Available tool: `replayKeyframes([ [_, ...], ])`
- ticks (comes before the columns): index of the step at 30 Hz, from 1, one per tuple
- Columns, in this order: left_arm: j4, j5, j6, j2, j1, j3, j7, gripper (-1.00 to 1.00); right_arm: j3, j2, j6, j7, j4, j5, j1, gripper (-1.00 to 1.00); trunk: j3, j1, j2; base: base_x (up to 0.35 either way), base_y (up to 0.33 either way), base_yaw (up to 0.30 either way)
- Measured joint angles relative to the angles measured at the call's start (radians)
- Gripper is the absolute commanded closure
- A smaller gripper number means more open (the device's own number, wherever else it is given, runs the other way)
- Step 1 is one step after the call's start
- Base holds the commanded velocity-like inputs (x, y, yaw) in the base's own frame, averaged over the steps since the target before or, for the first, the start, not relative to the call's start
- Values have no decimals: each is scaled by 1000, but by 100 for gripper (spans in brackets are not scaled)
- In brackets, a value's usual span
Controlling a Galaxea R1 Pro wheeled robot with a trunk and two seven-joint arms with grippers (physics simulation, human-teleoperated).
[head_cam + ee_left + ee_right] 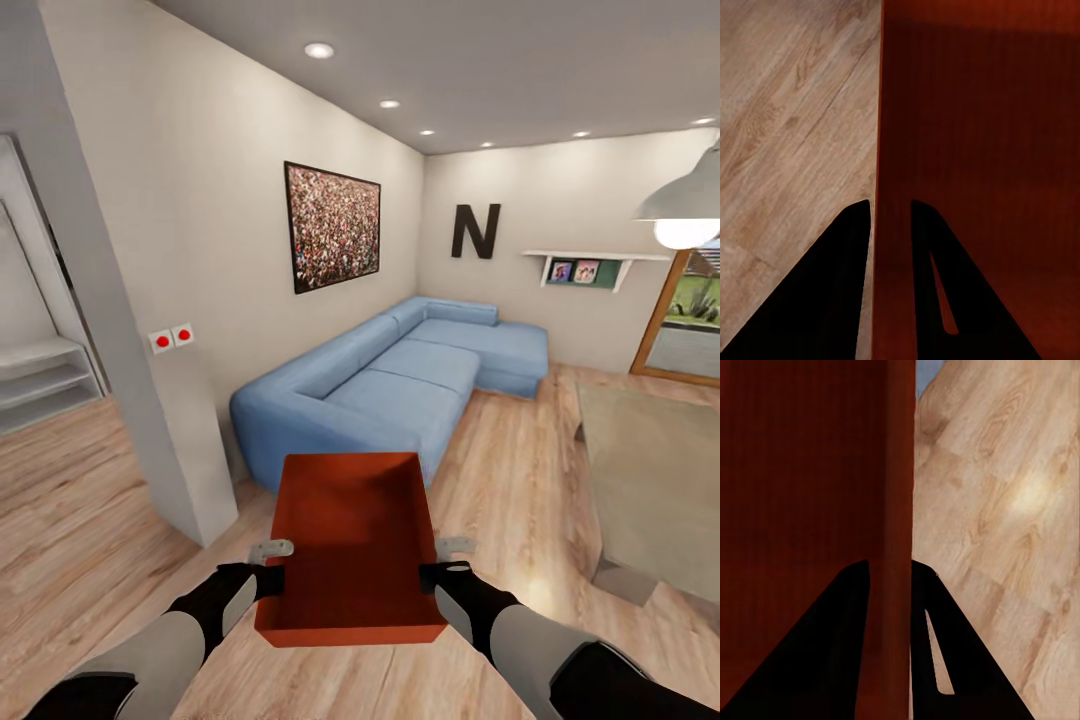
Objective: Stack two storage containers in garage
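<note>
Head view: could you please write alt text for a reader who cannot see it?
Both grippers, left and right, hold an orange-red storage container by its side walls above a light wood floor. Behind it are a blue corner sofa, a framed picture and a wall letter N.

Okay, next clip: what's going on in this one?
The robot is in the living room, holding one orange-red storage container in front of itself with both arms. The left gripper is clamped on the bin's left wall and the right gripper on its right wall, one finger inside and one outside. The bin appears empty and held above the wood plank floor, with the blue sofa just ahead.
</note>
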Motion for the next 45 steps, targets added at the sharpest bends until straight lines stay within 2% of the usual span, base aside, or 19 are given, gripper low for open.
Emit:
replayKeyframes([
  [45,0,0,1,2,0,0,-2,100,-1,2,0,-2,0,1,0,100,0,0,0,0,0,277],
])
